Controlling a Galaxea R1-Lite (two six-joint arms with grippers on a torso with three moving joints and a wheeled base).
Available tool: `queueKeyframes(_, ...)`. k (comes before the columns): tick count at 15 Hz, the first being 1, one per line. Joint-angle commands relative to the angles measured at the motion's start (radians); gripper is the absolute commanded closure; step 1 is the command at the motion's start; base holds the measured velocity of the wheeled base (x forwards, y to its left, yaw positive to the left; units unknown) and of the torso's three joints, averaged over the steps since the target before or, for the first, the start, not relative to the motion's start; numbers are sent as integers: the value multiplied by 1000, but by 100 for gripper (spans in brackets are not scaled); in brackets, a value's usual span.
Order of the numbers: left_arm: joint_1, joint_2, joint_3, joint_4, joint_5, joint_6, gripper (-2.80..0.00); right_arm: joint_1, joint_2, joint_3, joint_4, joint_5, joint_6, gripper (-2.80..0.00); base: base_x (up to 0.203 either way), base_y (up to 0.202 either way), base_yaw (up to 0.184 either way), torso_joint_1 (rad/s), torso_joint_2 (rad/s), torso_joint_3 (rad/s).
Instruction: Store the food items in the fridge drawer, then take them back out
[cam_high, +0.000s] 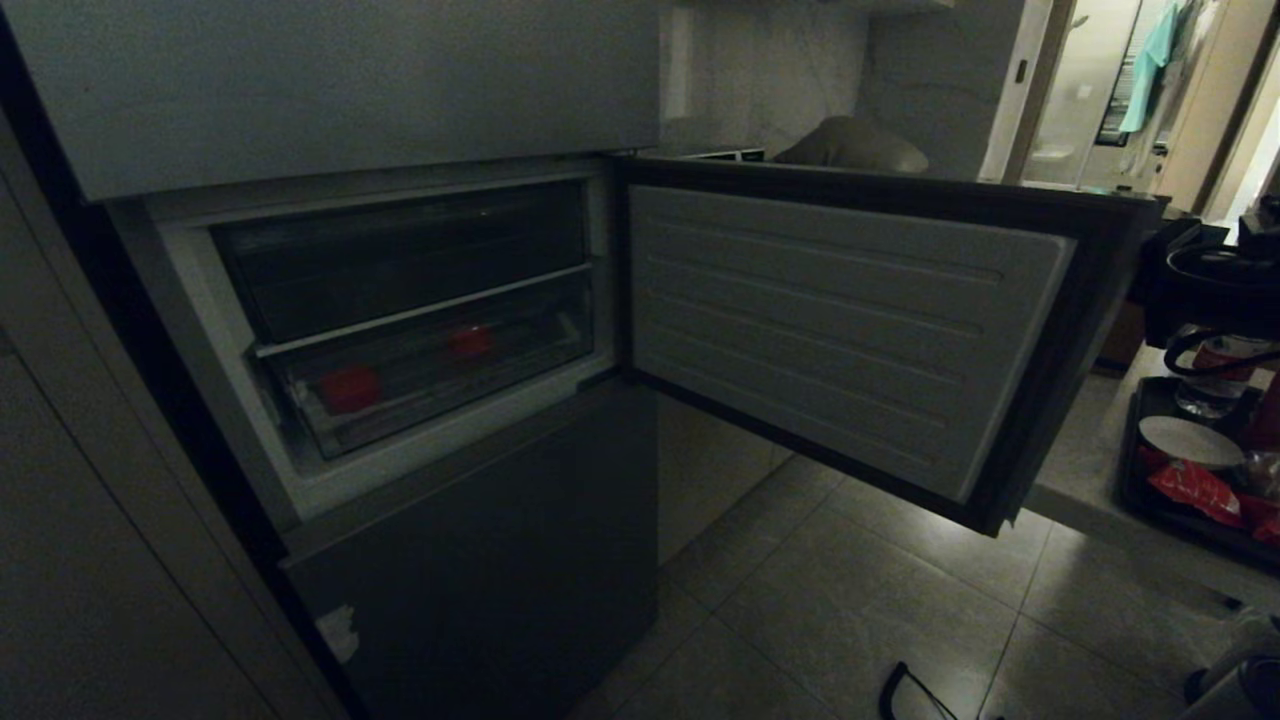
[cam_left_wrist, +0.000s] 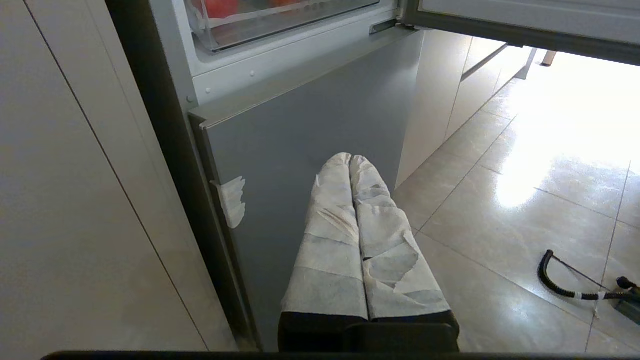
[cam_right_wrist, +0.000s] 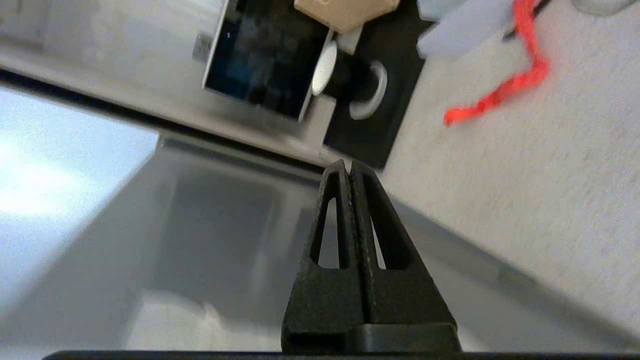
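Both claws, left claw (cam_left_wrist: 351, 159) and right claw (cam_right_wrist: 347, 165), pressed together; two food items (cam_high: 349, 388) (cam_high: 469, 342) in one fridge drawer (cam_high: 400, 420).

The wide, shallow clear-plastic fridge drawer (cam_high: 440, 385) sits pushed in beneath the darker compartment. Two small red food items lie inside: one (cam_high: 350, 388) near its front left corner, the other (cam_high: 470, 341) farther back, right of centre.

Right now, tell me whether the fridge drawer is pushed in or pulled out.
Pushed in. The fridge drawer sits inside the compartment behind the frame, with both red food items showing through its clear front. The fridge door hangs open.
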Motion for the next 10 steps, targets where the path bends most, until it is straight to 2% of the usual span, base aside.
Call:
queueKeyframes(1, 0, 0, 0, 0, 0, 0, 0, 43, -80, 104, -2, 13, -2, 0, 0, 0, 0, 0, 0, 0)
queueKeyframes(3, 0, 0, 0, 0, 0, 0, 0, 62, -209, 285, -10, 52, -37, 0, 0, 0, 0, 0, 0, 0)
queueKeyframes(5, 0, 0, 0, 0, 0, 0, 0, 92, -385, 504, -42, 135, -100, 0, 0, 0, 0, 0, 0, 0)
queueKeyframes(7, 0, 0, 0, 0, 0, 0, 0, 129, -570, 654, -63, 221, -142, 0, 0, 0, 0, 0, 0, 0)
queueKeyframes(8, 0, 0, 0, 0, 0, 0, 0, 146, -643, 705, -70, 258, -159, 0, 0, 0, 0, 0, 0, 0)
queueKeyframes(9, 0, 0, 0, 0, 0, 0, 0, 153, -680, 729, -75, 261, -170, 0, 0, 0, 0, 0, 0, 0)
queueKeyframes(10, 0, 0, 0, 0, 0, 0, 0, 161, -685, 716, -77, 232, -176, 0, 0, 0, 0, 0, 0, 0)
